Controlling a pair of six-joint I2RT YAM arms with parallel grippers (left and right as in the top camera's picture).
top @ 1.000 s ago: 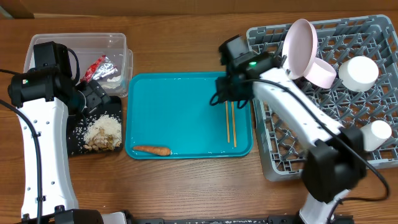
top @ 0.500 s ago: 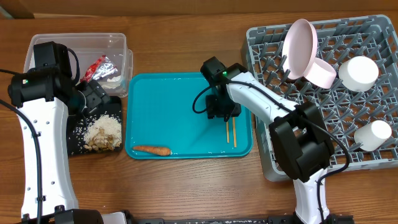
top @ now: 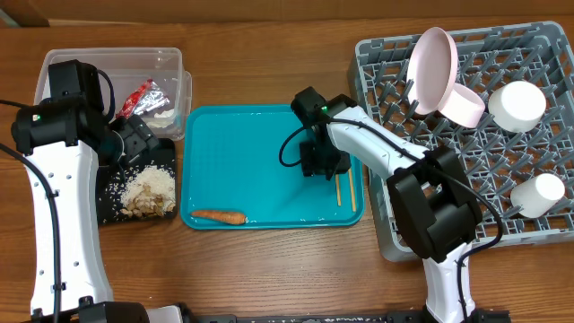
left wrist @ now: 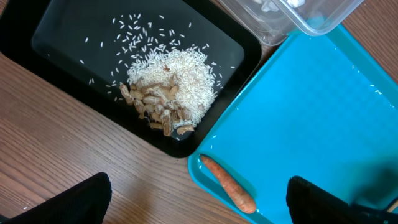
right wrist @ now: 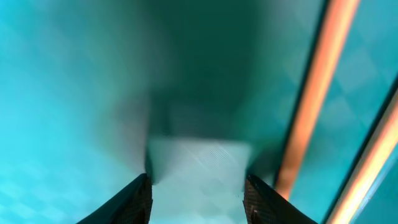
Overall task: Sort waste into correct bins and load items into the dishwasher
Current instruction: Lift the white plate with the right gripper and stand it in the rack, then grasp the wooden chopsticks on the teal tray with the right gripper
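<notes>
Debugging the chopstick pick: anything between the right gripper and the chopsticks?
Nothing visible. The right gripper is open, low over the teal tray, and the chopsticks lie just beside it with only bare tray between.

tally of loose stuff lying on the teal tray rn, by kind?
chopsticks: 2
carrot: 1
Total: 3 on the teal tray
</notes>
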